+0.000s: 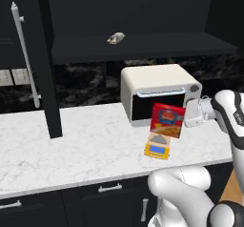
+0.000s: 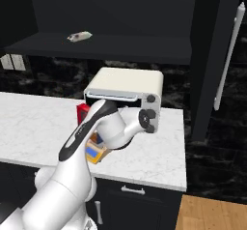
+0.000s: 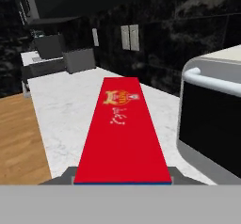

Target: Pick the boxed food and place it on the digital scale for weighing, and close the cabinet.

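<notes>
- Left base view: pincer [image 1: 185,114] clamped on the right edge of the boxed food [image 1: 167,120], jaws closed as far as the box lets them.
- The box hangs upright in the air, picture side facing the camera, in front of the toaster oven [image 1: 157,80] door.
- Digital scale [image 1: 158,146] sits on the white marble counter [image 1: 71,142], in front of the toaster oven and directly under the box. Cannot tell whether the box's bottom edge touches the scale or is just above it.
- Cabinet [image 1: 138,25] above the toaster oven is open: shelf exposed, small grey-white packet [image 1: 115,38] lying on it. One door [image 1: 44,59] stands swung out, well left of the toaster oven, silver bar handle [image 1: 25,54] on it.
- Right base view: the arm covers most of the box; a red sliver [image 2: 83,113] shows at the toaster oven's [image 2: 126,81] left front corner. An orange corner of the scale [image 2: 95,151] shows below it, in front of the oven on the counter [image 2: 36,122].
- Right-hand door [image 2: 212,55] also stands open, right of the toaster oven. Packet [image 2: 79,36] on the shelf above the oven.
- Hand view: red face of the box [image 3: 123,133] runs straight out from the pincer, blue edge at the near end. Toaster oven [image 3: 214,110] door just beside it.
</notes>
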